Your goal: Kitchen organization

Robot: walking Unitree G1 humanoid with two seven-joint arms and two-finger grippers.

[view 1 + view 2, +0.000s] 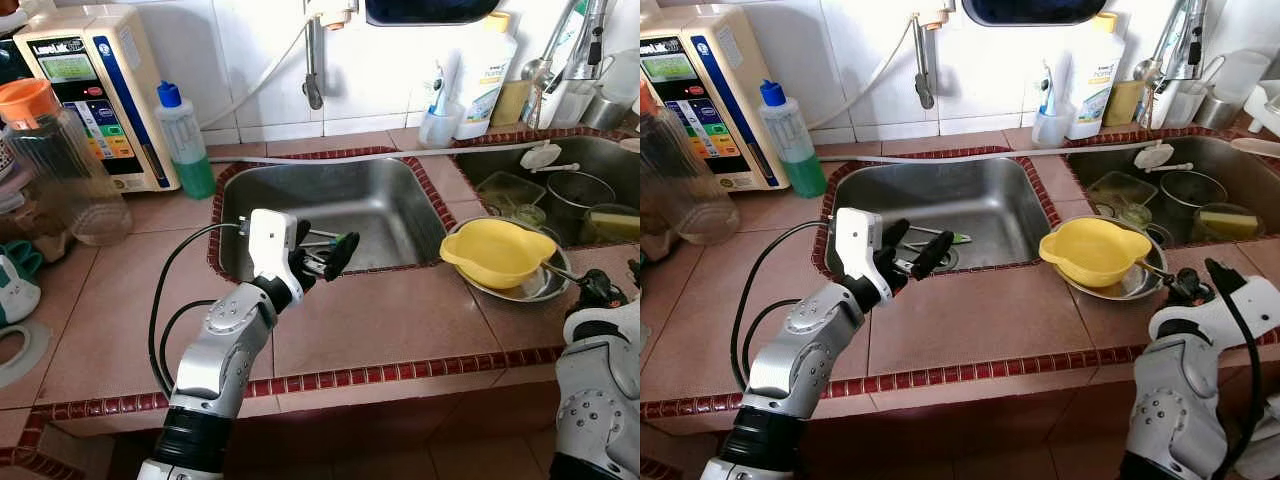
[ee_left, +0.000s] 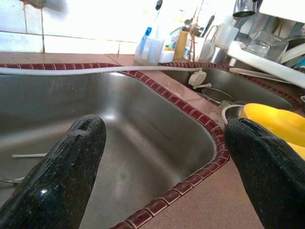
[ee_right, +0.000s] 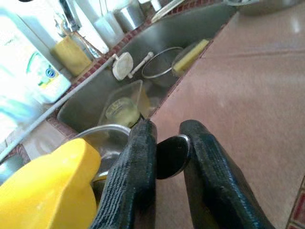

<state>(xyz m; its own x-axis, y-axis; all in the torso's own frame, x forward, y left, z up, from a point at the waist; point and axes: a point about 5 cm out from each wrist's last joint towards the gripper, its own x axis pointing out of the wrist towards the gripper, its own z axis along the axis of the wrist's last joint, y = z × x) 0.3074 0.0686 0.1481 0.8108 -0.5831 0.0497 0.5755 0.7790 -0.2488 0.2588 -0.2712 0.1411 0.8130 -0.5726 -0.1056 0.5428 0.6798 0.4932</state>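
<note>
My left gripper (image 1: 325,245) is open and hovers over the front rim of the left steel sink (image 1: 380,205); nothing is between its fingers (image 2: 71,162). A few utensils (image 1: 940,237) lie on the sink floor just beyond it. A yellow bowl (image 1: 495,250) rests on a steel plate (image 1: 540,288) on the counter between the two sinks. My right gripper (image 1: 1188,285) sits at the plate's near right edge, shut on the head of a metal spoon (image 3: 171,155) that reaches in under the bowl.
The right sink (image 1: 600,160) holds a pot (image 1: 578,190), a clear container (image 1: 508,190) and a sponge (image 1: 612,222). A water purifier (image 1: 95,90), green bottle (image 1: 185,140) and orange-lidded jar (image 1: 55,160) stand back left. A white hose (image 1: 380,155) runs behind the sinks.
</note>
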